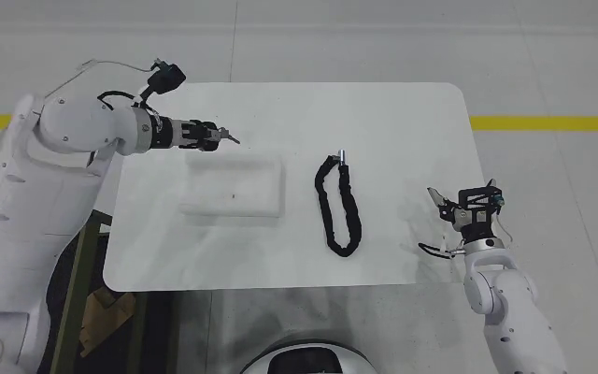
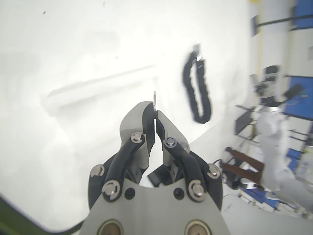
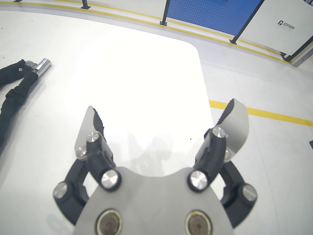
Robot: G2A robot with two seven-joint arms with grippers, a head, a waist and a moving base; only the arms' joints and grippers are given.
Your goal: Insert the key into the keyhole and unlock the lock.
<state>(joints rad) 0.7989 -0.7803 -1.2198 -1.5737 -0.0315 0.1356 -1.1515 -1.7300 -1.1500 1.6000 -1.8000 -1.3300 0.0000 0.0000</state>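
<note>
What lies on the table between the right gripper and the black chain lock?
The stretch is bare: the top view shows plain white table between the right gripper and the chain lock.

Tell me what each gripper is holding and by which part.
The left gripper pinches the key by one end, the rest sticking out forward. The right gripper is open, holding nothing.

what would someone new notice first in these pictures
A black chain lock lies looped near the middle of the white table, with its metal cylinder at the far end. The left end effector is shut on a small key near the far edge of a white block. The right end effector sits open at the table's right edge.
</note>
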